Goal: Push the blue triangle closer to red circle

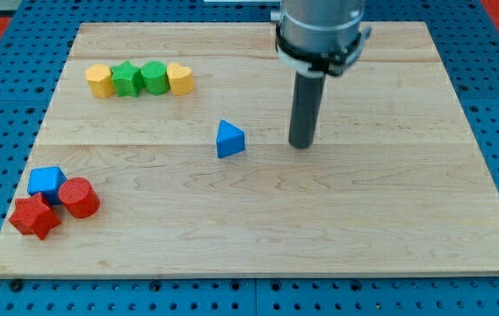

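The blue triangle [229,140] sits near the middle of the wooden board [337,219]. The red circle [79,197] lies at the view's lower left, touching a blue cube [47,183] and a red star-shaped block [35,217]. My tip [301,144] is low over the board to the right of the blue triangle, apart from it by a clear gap. The rod stands upright under the arm's grey body.
A row of blocks lies at the view's upper left: a yellow block [98,80], a green block [126,79], a second green block [154,77] and a yellow heart-like block [180,78]. Blue pegboard surrounds the board.
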Tool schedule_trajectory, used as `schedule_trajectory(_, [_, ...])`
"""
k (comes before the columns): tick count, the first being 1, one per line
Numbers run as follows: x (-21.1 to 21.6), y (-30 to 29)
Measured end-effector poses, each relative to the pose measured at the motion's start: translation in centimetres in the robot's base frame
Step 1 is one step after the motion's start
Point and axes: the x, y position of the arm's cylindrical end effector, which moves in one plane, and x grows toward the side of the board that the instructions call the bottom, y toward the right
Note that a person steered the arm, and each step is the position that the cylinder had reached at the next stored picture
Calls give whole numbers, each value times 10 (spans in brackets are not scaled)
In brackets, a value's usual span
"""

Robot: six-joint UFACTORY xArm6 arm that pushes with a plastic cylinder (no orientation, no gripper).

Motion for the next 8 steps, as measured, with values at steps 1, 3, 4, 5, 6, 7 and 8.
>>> schedule_trajectory(1, [-16,-65])
schedule_trajectory(3, [60,-148])
schedule_trajectory(4, [31,-151])
schedule_trajectory(5, [-3,-129])
schedule_trajectory(6, [11,-88])
schedule_trajectory(7, [57,-88])
schedule_trajectory(8, [95,-125])
